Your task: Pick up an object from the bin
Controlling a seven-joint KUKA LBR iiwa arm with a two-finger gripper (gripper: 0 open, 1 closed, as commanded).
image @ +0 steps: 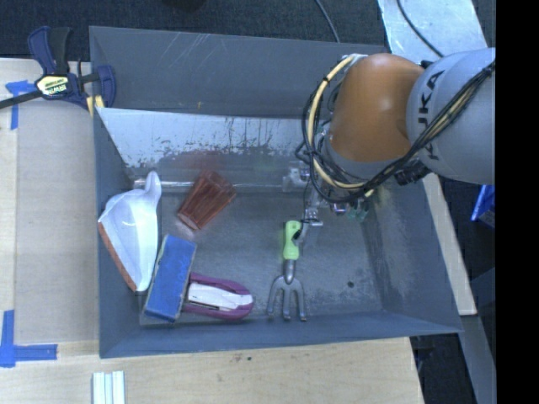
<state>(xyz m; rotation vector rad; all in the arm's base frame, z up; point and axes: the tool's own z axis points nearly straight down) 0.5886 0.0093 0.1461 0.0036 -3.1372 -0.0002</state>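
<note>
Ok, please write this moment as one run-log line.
fork: flat, right of centre | end effector: at its green handle tip | grasp: cannot tell | left: scoop, blue block

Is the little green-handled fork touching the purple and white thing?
Apart. The camera view shows bare grey bin floor between the small green-handled metal fork and the flat purple and white plastic thing.

Your pale wooden bench (278, 377) runs along the left and bottom. At the top, a dark surface (236, 7) carries a black cable (320, 7).
</note>
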